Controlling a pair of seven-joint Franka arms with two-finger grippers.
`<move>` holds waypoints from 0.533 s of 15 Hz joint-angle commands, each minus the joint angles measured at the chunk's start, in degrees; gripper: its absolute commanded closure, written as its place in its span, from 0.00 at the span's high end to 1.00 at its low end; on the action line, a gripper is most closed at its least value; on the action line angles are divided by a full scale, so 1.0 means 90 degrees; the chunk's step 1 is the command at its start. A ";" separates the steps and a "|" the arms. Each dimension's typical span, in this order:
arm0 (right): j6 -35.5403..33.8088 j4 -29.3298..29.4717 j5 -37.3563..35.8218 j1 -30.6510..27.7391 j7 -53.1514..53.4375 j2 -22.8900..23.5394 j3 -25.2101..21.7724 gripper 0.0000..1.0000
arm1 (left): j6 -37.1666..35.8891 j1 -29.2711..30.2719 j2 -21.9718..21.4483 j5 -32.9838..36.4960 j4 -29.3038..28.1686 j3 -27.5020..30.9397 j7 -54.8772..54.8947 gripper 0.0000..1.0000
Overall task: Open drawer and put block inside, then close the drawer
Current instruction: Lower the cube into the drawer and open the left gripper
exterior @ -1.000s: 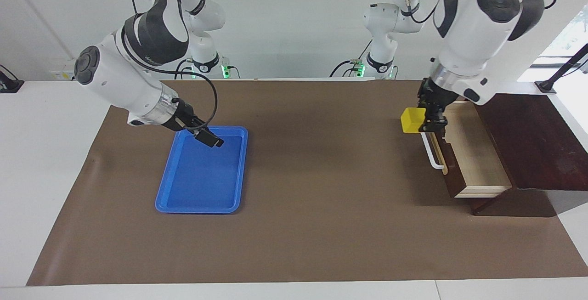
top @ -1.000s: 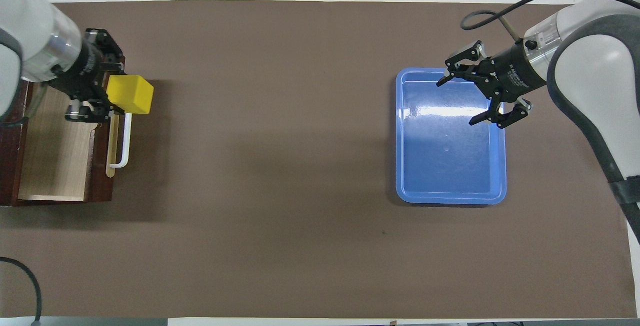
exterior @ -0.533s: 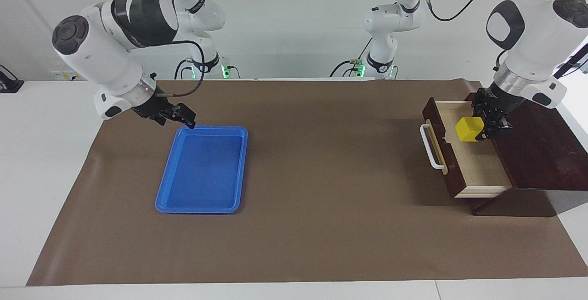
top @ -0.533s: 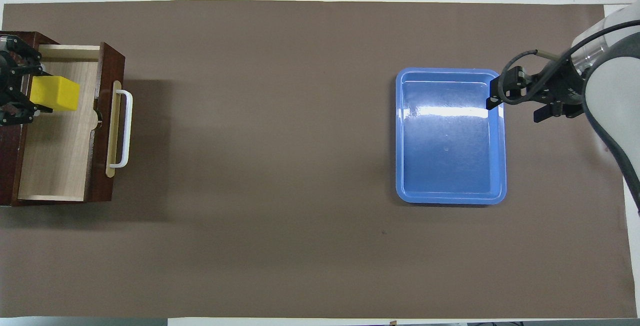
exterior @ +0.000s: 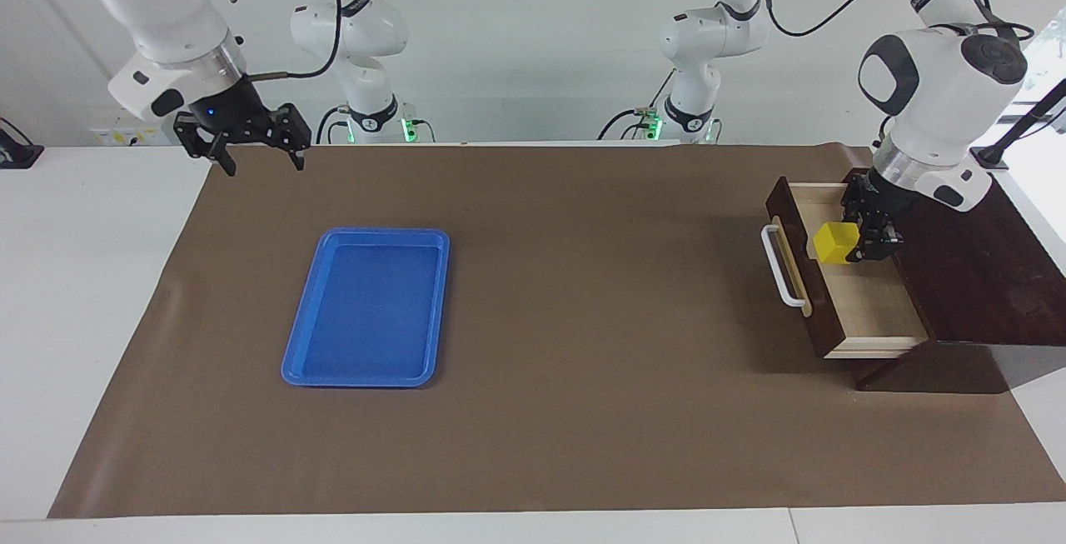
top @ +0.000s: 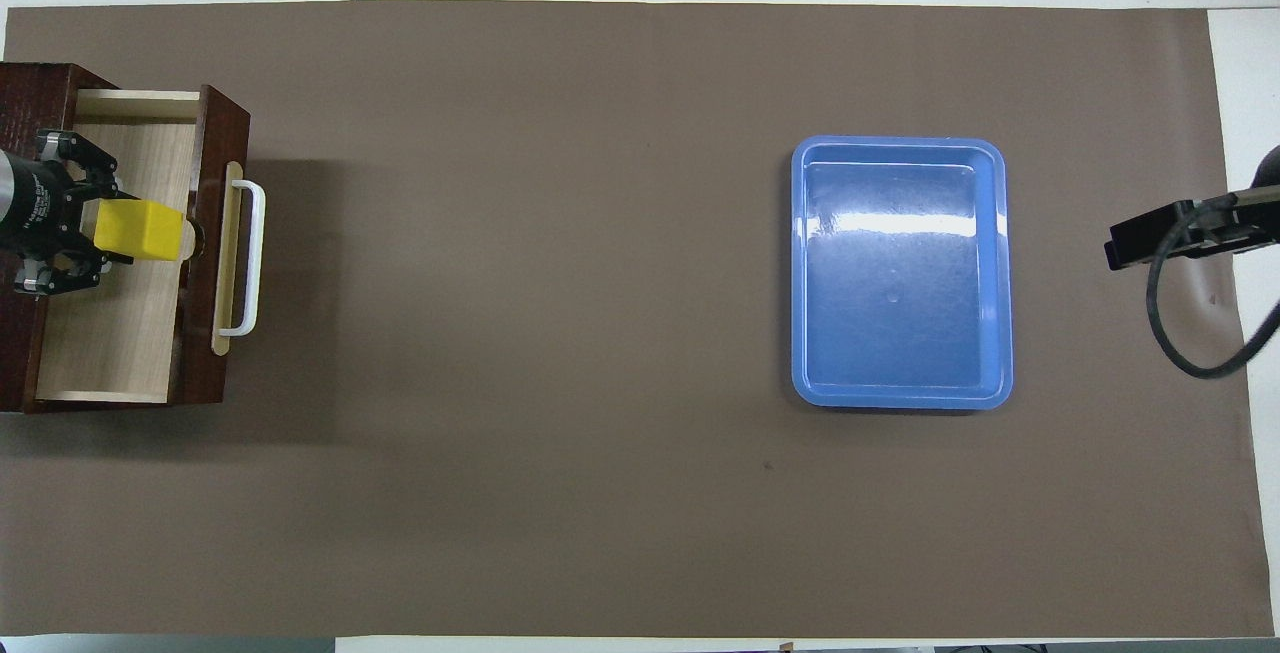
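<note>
Drawer [exterior: 862, 298] pulled open at the left arm's end of the surface [exterior: 583, 411]; pale interior exposed, white bar handle [exterior: 781, 267] at its front.

Left gripper [exterior: 866, 242] is over the open drawer, jaws closed on the block [exterior: 835, 242]. In the overhead view the block [top: 139, 231] projects from the jaws toward 3 o'clock, pinched on its 12 and 6 o'clock faces. It sits over the interior just inside the drawer front, about midway along it. Cannot tell if it touches the drawer floor.

Right gripper [exterior: 256, 152] hangs raised over the mat's edge at the right arm's end, at 11 o'clock from the blue tray [exterior: 304, 344] in the facing view. Jaws spread apart, holding nothing.

Blue tray lies flat on the brown mat [exterior: 583, 319], well apart from the drawer.
</note>
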 commanded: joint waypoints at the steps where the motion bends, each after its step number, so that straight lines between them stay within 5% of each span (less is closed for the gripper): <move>1: -0.0245 -0.0279 -0.0153 -0.0085 -0.0183 -0.0338 0.0047 1.00 | 0.0356 0.0221 -0.0136 0.0080 -0.0300 -0.0065 0.0107 0.00; 8: -0.0179 -0.0308 -0.0017 -0.0378 0.0012 -0.0085 0.0067 1.00 | 0.0836 0.0270 -0.0048 0.0080 -0.0720 -0.0065 0.0098 0.00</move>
